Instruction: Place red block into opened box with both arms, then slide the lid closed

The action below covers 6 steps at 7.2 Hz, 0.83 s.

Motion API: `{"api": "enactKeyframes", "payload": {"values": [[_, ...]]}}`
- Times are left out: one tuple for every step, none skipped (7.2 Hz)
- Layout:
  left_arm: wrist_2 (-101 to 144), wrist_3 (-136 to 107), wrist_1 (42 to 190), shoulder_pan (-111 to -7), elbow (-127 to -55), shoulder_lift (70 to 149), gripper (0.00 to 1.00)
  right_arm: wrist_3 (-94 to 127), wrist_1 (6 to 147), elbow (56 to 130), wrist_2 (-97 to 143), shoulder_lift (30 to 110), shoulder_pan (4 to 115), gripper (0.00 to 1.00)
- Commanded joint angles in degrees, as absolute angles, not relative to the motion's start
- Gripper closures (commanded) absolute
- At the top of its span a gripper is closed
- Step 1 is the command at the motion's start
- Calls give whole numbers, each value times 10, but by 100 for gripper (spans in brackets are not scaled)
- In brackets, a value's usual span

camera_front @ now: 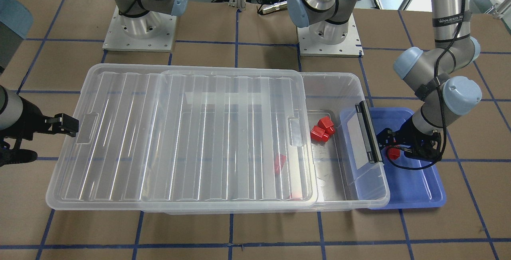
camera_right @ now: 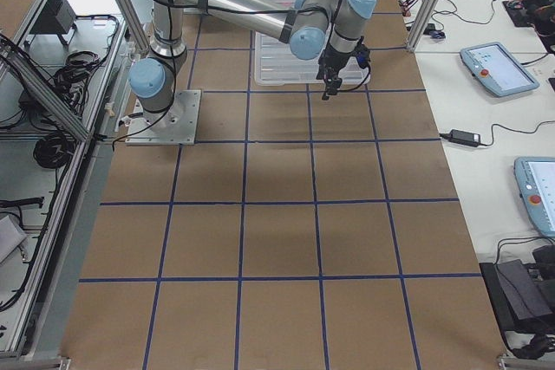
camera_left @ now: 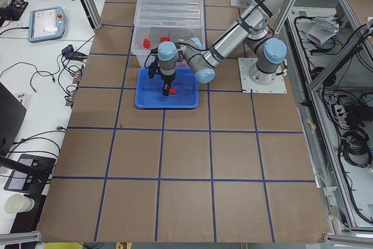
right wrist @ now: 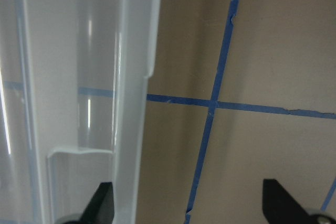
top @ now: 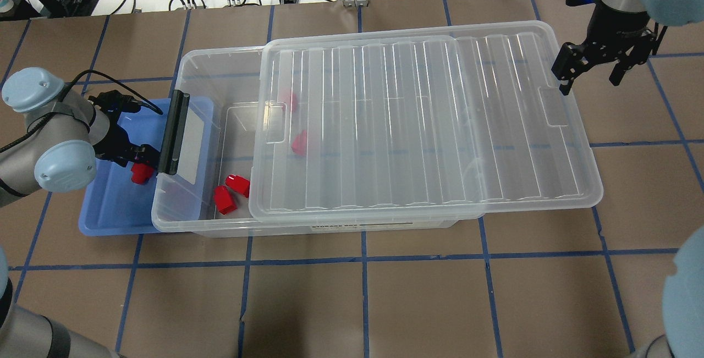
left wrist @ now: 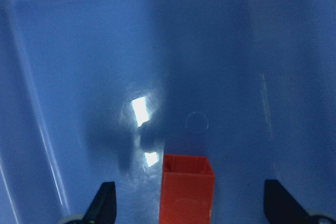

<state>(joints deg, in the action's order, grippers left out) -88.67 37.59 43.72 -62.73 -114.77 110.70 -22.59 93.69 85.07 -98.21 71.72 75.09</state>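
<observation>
One red block point(left wrist: 186, 190) stands on the floor of the blue tray point(top: 110, 215), and my left gripper point(left wrist: 189, 205) hangs open over it, a finger on either side without touching it. That red block point(camera_front: 394, 154) lies just outside the box's black clasp point(camera_front: 369, 132). The clear box point(top: 220, 55) is uncovered only at the clasp end. The ribbed lid point(top: 423, 127) lies across the remainder and overhangs the opposite end. There my right gripper point(top: 589, 80) is open beside the lid's edge point(right wrist: 136, 51), holding nothing.
Two red blocks point(camera_front: 322, 129) lie in the uncovered part of the box, and others point(top: 300, 142) show through the lid. The blue tray sits partly under the box's clasp end. The arm bases point(camera_front: 139, 32) are bolted at the table's robot side.
</observation>
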Motion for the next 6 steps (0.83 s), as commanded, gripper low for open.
{"api": "enactKeyframes", "payload": {"values": [[-889,376,433,-628,-1147,1108,77,-270,942,848,-997,717,734,0],[-886,375,432,-627,-1145,1100,90,-282,942,848,-997,717,723,0],[-888,371,439,-629,-1136,1090,91,-295,942,848,-996,717,716,0],[-887,371,469,-631,-1109,1080,91,-295,942,847,-997,717,715,0],[-887,368,546,-639,-1053,1065,91,-295,942,847,-996,718,715,0],[-883,353,651,-646,-987,1050,91,-296,940,840,-984,722,716,0]]}}
